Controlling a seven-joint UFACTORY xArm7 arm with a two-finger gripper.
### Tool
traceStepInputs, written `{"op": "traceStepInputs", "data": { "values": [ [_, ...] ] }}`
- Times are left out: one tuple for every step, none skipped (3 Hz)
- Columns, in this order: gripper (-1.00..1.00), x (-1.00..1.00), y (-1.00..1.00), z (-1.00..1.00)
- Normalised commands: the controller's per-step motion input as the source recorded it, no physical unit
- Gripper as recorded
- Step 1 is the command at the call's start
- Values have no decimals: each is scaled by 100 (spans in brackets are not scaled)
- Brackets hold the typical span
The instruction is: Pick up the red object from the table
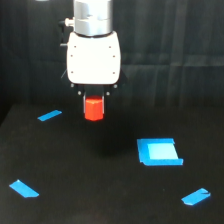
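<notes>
The red object [93, 110], a small red-orange block, sits directly under the white gripper body, between the dark fingers of my gripper [94, 102]. The fingers are hard to make out against the dark background. The gripper appears shut on the block and holds it a little above the black table [75, 165]. The block's top is visible below the gripper.
A blue square mark [159, 152] lies on the table toward the exterior view's right. Blue tape strips lie at the left back [49, 115], left front [24, 189] and right front [195, 197]. A dark curtain forms the background.
</notes>
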Motion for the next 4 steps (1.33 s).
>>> {"op": "traceStepInputs", "data": {
  "values": [
    [-91, 5, 3, 11],
    [-100, 3, 2, 4],
    [-100, 0, 16, 3],
    [-100, 12, -6, 5]
  ]
}}
